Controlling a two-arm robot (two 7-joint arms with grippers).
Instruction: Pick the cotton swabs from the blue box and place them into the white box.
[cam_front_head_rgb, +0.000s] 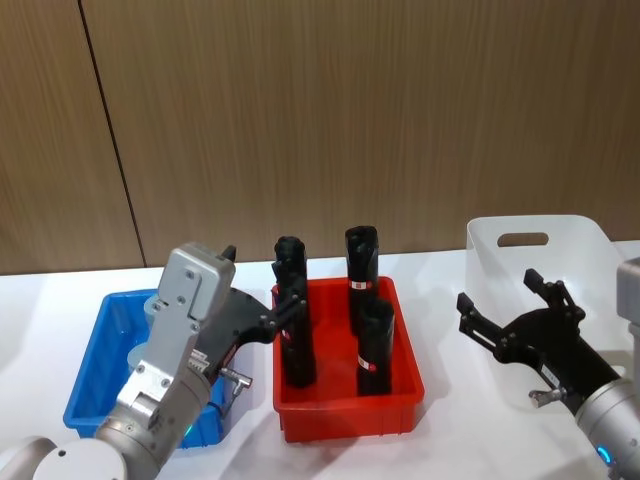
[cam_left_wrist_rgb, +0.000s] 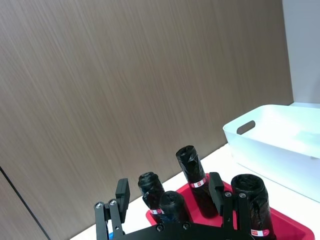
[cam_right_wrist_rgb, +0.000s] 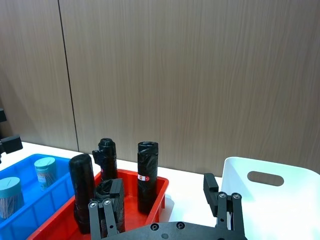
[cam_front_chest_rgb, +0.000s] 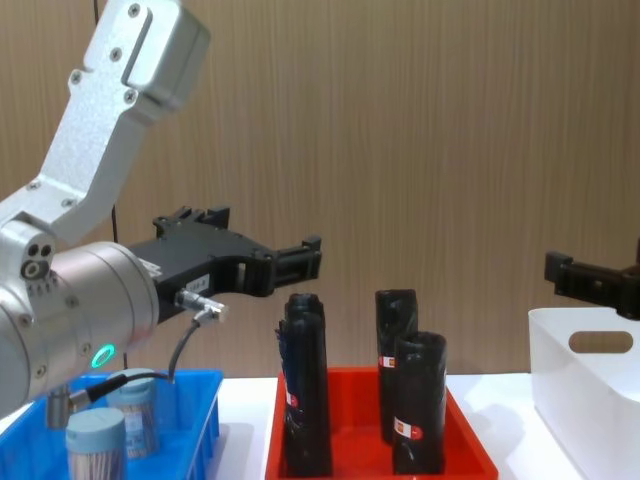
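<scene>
**Empty tools, 2 swab tubs to fetch**

Find the left tool (cam_front_chest_rgb: 250, 240) spread wide with nothing between its fingers (cam_front_chest_rgb: 300, 255), held high and pointing across toward the black rolls (cam_front_chest_rgb: 305, 390) in the red tray (cam_front_chest_rgb: 355, 425). Look below and behind that tool, off to its left, for the cotton swabs (cam_front_chest_rgb: 96, 440). Count 2 there, upright and near each other in the blue box (cam_front_chest_rgb: 208, 425).

Find the right tool (cam_front_head_rgb: 505, 295) likewise fully spread and empty. Place the white box (cam_front_head_rgb: 560, 240) just beyond its fingertips and to its right, and the red tray well off to its left. Note all 3 containers resting on the white surface (cam_front_head_rgb: 430, 270).

Judge each tub as light, stiff and smooth-walled, so probably slippery and quick to tip or twist under an off-centre pinch. Expect little fragility, bar a pale lid (cam_right_wrist_rgb: 45, 162) that might pop under a hard squeeze.

Take hold across the round body at about mid-height, below the lid, with fingers on opposite sides. Come straight down from above. Keep clear of the neighbouring tub and the sloping blue wall. Close gently, only enough to stop slipping.

Treat the step in hand as the first reach, with the left tool needing to drop and draw back.
</scene>
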